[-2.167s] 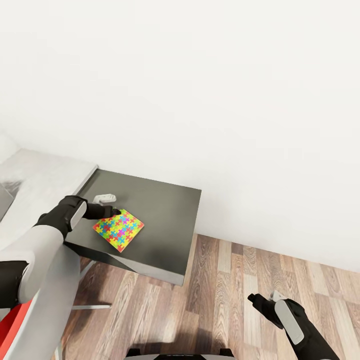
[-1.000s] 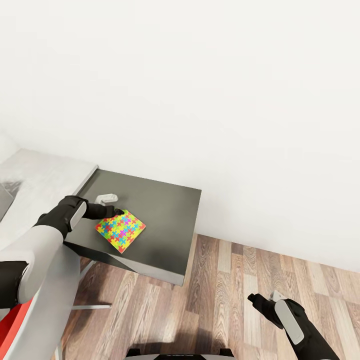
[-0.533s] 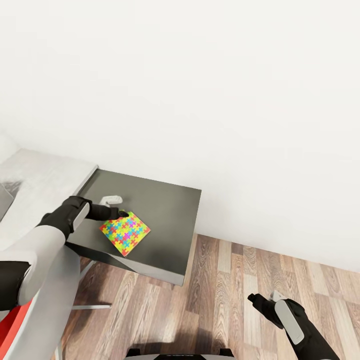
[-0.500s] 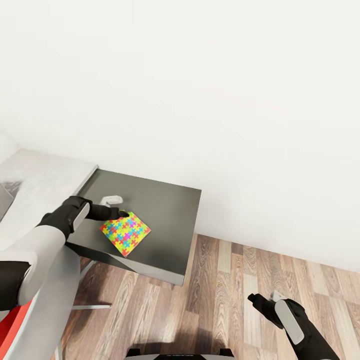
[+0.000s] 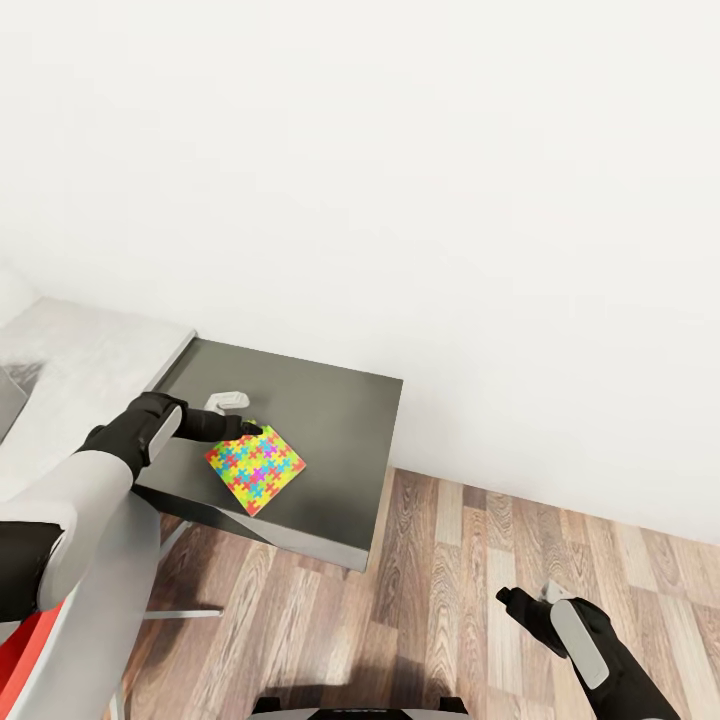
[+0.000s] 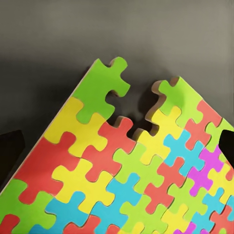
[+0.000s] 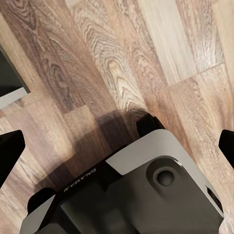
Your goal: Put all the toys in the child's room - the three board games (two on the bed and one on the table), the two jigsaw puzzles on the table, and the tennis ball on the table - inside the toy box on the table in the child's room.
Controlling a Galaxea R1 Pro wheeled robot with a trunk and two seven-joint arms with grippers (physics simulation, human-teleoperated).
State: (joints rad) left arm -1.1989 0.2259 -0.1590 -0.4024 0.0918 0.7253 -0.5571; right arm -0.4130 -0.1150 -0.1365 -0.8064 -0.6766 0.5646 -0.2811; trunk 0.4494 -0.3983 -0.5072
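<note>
Puzzle (image 5: pixel 256 468), a flat square of bright interlocking pieces in red, yellow, green, blue and purple, is lying on the dark grey table (image 5: pixel 330 420), turned like a diamond near the table's front left edge. At the far left of the head view, a pale surface (image 5: pixel 70 360) is meeting the table's left side. The left gripper (image 5: pixel 243 416) is reaching in from the left, its black fingertip touching the puzzle's far corner while a pale finger is standing apart behind it, so the fingers are spread wide. In the left wrist view the puzzle (image 6: pixel 131 170) is sitting close up between two dark fingertips (image 6: pixel 10 146) at the frame's edges, with one corner piece gone from its tip. Further right, the wood floor (image 5: pixel 450 600) is stretching beneath a plain white wall (image 5: pixel 450 200). At the lower right, the right gripper (image 5: pixel 530 598) is hanging over the floor, well away from the table, fingers spread and holding nothing. The right wrist view is looking down on floorboards (image 7: pixel 117 53) and the robot's grey base (image 7: pixel 141 195).
</note>
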